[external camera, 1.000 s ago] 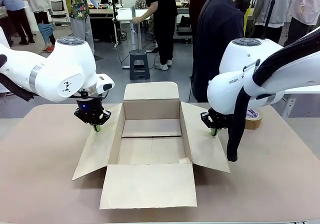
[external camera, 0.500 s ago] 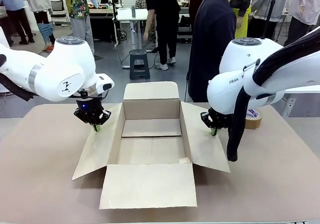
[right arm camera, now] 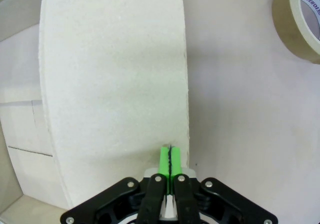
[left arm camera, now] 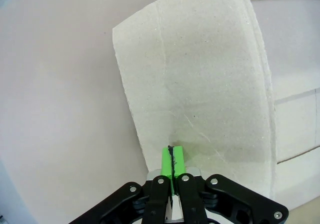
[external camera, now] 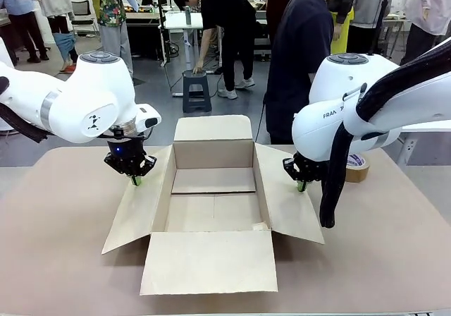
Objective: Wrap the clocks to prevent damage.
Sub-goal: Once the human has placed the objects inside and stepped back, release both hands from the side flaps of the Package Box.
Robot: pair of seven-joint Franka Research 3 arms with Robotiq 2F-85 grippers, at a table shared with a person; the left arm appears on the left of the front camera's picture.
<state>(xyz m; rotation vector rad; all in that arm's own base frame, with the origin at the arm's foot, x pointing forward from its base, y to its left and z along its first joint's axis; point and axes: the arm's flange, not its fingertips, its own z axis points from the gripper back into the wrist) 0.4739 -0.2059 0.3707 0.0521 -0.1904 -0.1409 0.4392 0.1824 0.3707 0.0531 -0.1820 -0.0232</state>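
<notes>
A crowded workshop lies behind the pale worktop (external camera: 63, 259), where a person in a dark top (external camera: 303, 55) stands at the far edge. An open cardboard box (external camera: 213, 182) sits at the worktop's middle, its four flaps spread out. The left gripper (external camera: 136, 180), jaws clenched on nothing, hangs at the outer edge of the left flap (external camera: 137, 214). The right gripper (external camera: 301, 186), likewise clenched and holding nothing, is above the right flap (external camera: 289, 207). A tape roll (external camera: 356, 166) lies towards the far right corner.

Robotics lab, open-plan. White left arm (external camera: 77, 104) and right arm (external camera: 352, 111) flank a tan table (external camera: 56, 259). Beyond its far edge: grey floor (external camera: 155, 97), black stool (external camera: 196, 90), a workbench (external camera: 176, 21) with a person (external camera: 222, 20) bent beside it, others standing about.
</notes>
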